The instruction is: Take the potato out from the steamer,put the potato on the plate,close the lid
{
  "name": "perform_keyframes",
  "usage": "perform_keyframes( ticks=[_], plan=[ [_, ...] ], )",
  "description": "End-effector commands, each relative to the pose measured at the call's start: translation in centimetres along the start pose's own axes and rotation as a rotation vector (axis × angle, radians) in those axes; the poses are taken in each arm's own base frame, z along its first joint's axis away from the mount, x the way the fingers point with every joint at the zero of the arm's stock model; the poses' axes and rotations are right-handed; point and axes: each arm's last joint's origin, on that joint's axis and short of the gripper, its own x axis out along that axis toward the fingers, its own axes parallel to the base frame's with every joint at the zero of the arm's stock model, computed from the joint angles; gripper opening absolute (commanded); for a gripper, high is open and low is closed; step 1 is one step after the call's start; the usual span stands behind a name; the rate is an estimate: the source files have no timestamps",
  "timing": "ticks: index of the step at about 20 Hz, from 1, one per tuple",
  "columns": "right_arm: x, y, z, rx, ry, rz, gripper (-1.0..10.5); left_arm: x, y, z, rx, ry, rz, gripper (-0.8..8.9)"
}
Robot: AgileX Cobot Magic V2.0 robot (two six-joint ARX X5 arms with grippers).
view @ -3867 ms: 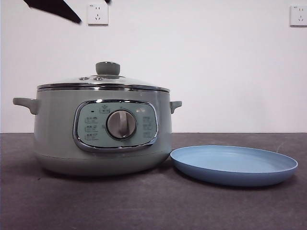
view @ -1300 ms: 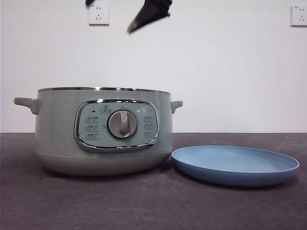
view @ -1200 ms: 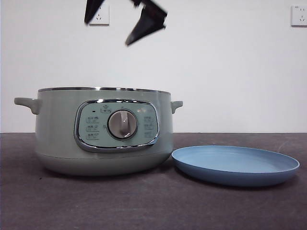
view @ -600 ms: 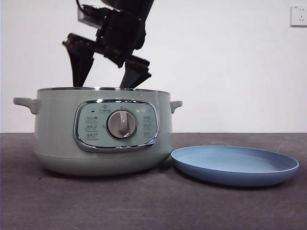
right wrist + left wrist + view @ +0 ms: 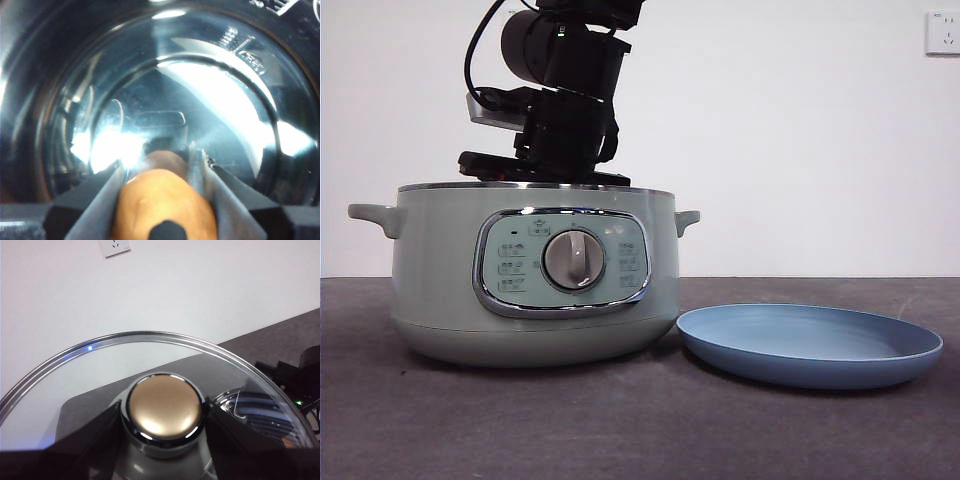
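Note:
The pale green steamer [image 5: 440, 280] stands open at the left of the table. My right arm [image 5: 560, 110] reaches down into it from above, its jaws hidden behind the pot's wall in the front view. Inside the shiny pot [image 5: 240, 100], my right gripper [image 5: 160, 176] is shut on the orange-brown potato [image 5: 160, 205], one jaw against each side. My left gripper [image 5: 164, 416] is shut on the knob [image 5: 164, 407] of the glass lid [image 5: 75, 390] and holds it up in the air, out of the front view. The light-blue plate [image 5: 810, 345] lies right of the steamer.
The plate's rim nearly touches the steamer's base. A white wall stands close behind the table, with a socket [image 5: 942, 32] at its upper right. Dark table surface stretches in front of the pot and plate.
The lid, on the pot 4.2 s ago, has been lifted off. The right arm has come down from above with wide jaws and sunk into the steamer, closing around the potato.

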Motion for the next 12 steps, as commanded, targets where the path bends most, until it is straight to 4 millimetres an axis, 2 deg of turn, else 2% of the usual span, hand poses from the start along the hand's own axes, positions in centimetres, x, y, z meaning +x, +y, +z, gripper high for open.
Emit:
perform_keyframes(
  ticks=[1,4,7,9,12],
  plan=[
    [-2.1,0.1,0.2,-0.009,-0.040,-0.017,-0.1,-0.6,0.3,0.5,-0.014,-0.066,0.012,-0.08],
    [-6.3,-0.2,0.5,-0.005,-0.126,-0.030,-0.1,-0.6,0.3,0.5,-0.016,-0.066,0.010,-0.08],
    [-11.5,-0.3,0.2,-0.001,-0.226,-0.046,-0.1,-0.1,0.1,0.7,-0.013,-0.057,-0.005,-0.08],
    [-15.9,-0.5,-0.6,0.005,-0.302,-0.059,-0.1,0.8,-0.3,1.1,-0.011,-0.063,-0.067,-0.08],
    [-22.5,-0.9,-3.2,0.025,-0.371,-0.086,-0.1,3.1,-1.0,2.0,-0.005,-0.063,-0.145,-0.08]
  ],
)
